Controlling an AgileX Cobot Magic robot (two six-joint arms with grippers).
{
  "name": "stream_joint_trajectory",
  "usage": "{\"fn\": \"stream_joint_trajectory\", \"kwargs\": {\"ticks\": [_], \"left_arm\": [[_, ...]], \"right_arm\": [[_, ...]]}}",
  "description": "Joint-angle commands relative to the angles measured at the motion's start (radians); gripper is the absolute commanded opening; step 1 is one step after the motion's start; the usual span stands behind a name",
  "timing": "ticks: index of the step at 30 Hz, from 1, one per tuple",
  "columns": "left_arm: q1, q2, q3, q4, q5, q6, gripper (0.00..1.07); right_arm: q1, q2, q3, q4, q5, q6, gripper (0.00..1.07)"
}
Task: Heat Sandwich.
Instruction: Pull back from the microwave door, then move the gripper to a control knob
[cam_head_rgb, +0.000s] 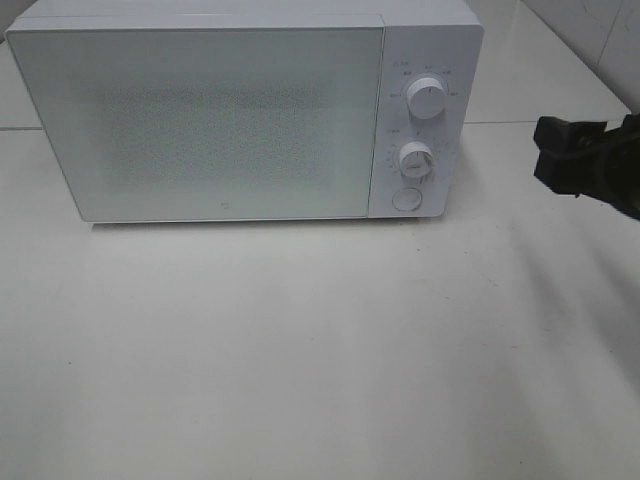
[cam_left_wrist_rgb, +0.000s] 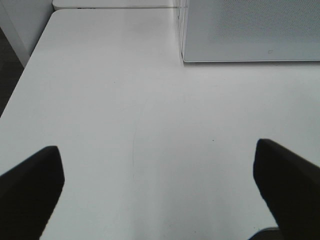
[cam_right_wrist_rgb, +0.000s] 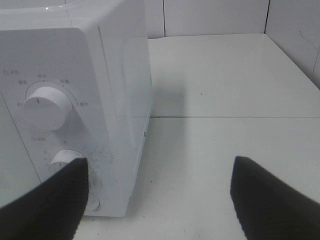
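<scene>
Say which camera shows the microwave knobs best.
The exterior high view: both knobs face it, unblocked. The right wrist view sees them slantwise, the lower partly behind the right gripper. The left wrist view shows only the door.

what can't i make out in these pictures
Sandwich: in no view; the microwave door is shut and its speckled panel hides the inside.
Dial lettering: too small and blurred, exterior high and right wrist views.
Right gripper: arm cut off by the exterior high view's right edge.
Left gripper: only fingertips show, left wrist view.
</scene>
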Motion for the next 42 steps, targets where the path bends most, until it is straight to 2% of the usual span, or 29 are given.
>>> {"fn": "stream_joint_trajectory", "kwargs": {"ticks": [1, 3, 6, 7, 10, 11, 25, 29, 42], "left_arm": [[0.002, -0.024, 0.002, -0.009, -0.015, -0.002, 0.98], [0.002, -0.024, 0.002, -0.009, -0.015, -0.002, 0.98], [0.002, -0.024, 0.002, -0.009, -0.015, -0.002, 0.98], [0.002, -0.024, 0.002, -0.009, -0.015, -0.002, 0.98], [0.002, -0.024, 0.002, -0.009, -0.015, -0.002, 0.98], [0.002, -0.024, 0.002, -0.009, -0.015, -0.002, 0.98], [0.002, -0.024, 0.002, -0.009, -0.015, -0.002, 0.98], [0.002, -0.024, 0.002, -0.009, -0.015, -0.002, 0.98], [0.002, -0.024, 0.002, -0.009, -0.015, -0.002, 0.98]], "right_arm": [[0.064, 0.028, 0.012, 0.096, -0.075, -0.095, 0.75], [0.135, 0.057, 0.012, 0.181, -0.101, -0.156, 0.75], [0.176, 0.075, 0.012, 0.23, -0.123, -0.194, 0.75], [0.216, 0.096, 0.012, 0.291, -0.147, -0.23, 0.75], [0.263, 0.123, 0.012, 0.358, -0.183, -0.258, 0.75], [0.311, 0.147, 0.012, 0.409, -0.214, -0.263, 0.75], [0.575, 0.308, 0.01, 0.706, -0.437, -0.263, 0.75], [0.612, 0.32, 0.01, 0.734, -0.452, -0.263, 0.75], [0.613, 0.324, -0.005, 0.731, -0.457, -0.259, 0.75]]}}
